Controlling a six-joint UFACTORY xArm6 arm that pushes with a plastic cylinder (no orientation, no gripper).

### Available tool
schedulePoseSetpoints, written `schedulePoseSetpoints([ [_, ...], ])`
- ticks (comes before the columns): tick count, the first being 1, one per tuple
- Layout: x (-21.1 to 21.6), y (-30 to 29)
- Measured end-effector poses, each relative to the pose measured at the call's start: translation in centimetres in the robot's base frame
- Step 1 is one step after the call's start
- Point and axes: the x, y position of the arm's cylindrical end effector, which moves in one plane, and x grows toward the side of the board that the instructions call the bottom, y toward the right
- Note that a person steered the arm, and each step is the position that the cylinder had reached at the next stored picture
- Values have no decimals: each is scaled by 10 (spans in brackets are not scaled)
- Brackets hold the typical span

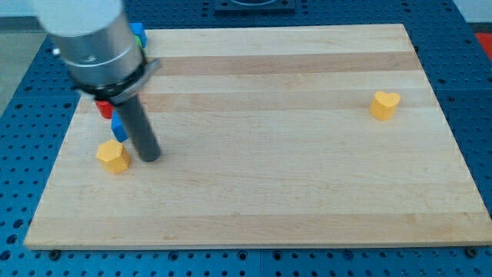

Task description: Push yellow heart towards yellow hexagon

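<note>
**Heart not yet moved; the whole push is still ahead**

The yellow heart (385, 105) sits far out toward three o'clock on the counter (261, 208), near the view's right edge and a little above the middle. The yellow hexagon (113, 156) lies at the opposite side, toward nine o'clock, close to the view's left edge. The two are well apart, with a long stretch of bare wood between them, so judged from how things lie, none of the task's travel has been made.

My tip (150, 158) rests on the wood just beside the hexagon, on its three o'clock side, near it but apparently not touching. That puts it at the wrong end of the job: the heart is far off at three o'clock from the tip. There is no hand on this arm, only the rod, so nothing is held and there is no open or closed state to tell.

A blue block (118, 128) and a red block (104, 108) crowd just above the hexagon at about twelve o'clock, partly hidden by the arm; another blue block (137, 33) peeks out near the top left corner. Their shapes cannot be made out.

What is left, as I judge it: carry the tip across to the heart's far side, at its three o'clock, then push it toward nine o'clock and slightly downward.
</note>
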Motion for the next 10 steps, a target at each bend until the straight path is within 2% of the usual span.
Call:
schedulePoseSetpoints([
  [1,-71,59],
  [2,-171,131],
  [3,-198,241],
  [4,-180,348],
  [5,-150,395],
  [6,-119,408],
  [7,-100,395],
  [9,-56,319],
  [10,-29,304],
])
